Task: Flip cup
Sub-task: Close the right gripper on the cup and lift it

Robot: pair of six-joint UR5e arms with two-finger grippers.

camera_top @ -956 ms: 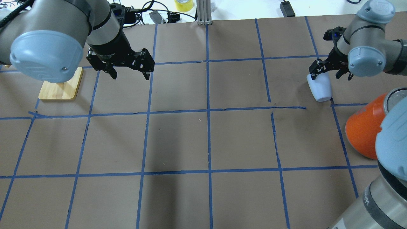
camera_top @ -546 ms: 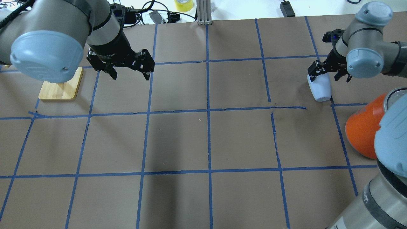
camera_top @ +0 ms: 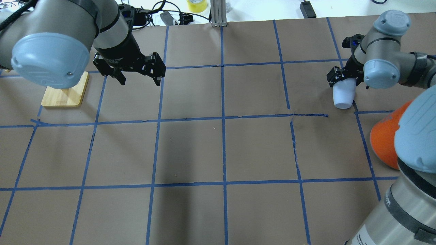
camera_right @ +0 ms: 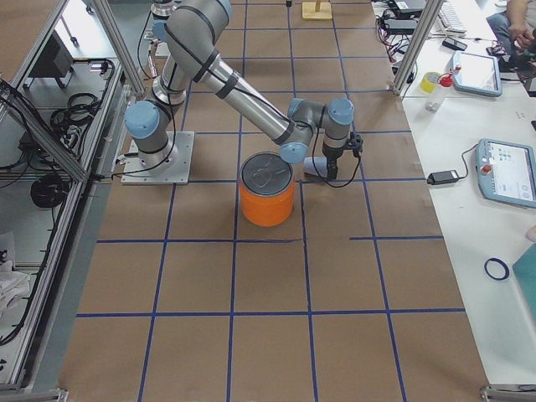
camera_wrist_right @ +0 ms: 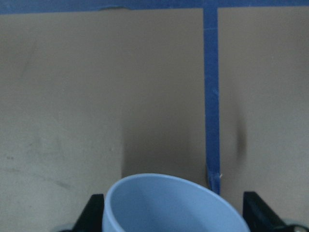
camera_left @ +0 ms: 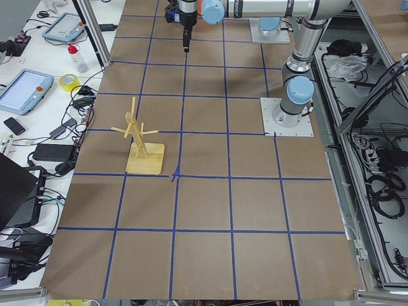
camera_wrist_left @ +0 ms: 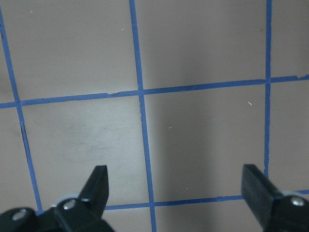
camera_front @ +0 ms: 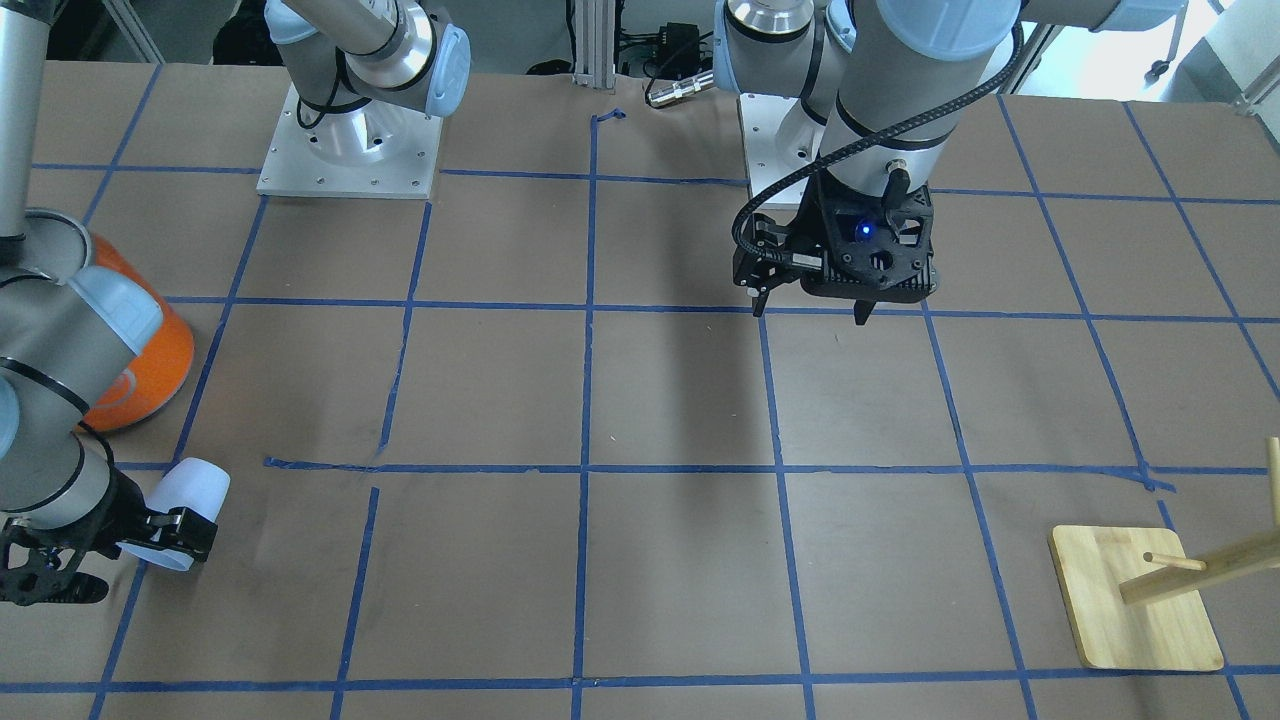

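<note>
The pale blue-white cup (camera_top: 342, 98) lies tilted on the brown paper at the far right. Its rounded base points toward the robot and its blue mouth toward my right gripper (camera_top: 346, 81). It also shows in the front view (camera_front: 190, 495) and the right wrist view (camera_wrist_right: 169, 208). There its rim fills the gap between the right gripper's (camera_wrist_right: 171, 212) wide-spread fingers, which straddle the rim. In the front view the right gripper (camera_front: 115, 560) is at the cup's mouth. My left gripper (camera_top: 139, 80) is open and empty above the far left of the table (camera_wrist_left: 174, 188).
A large orange can (camera_top: 385, 139) with a silver lid (camera_right: 266, 197) stands just on the robot's side of the cup. A wooden peg stand (camera_top: 64, 95) sits at the far left, beside the left arm. Cables and a tape roll lie beyond the table's far edge.
My right gripper has come down and shifted slightly, so it now sits centred over the cup's mouth. The cup has turned slightly in place. The left arm has not moved.
</note>
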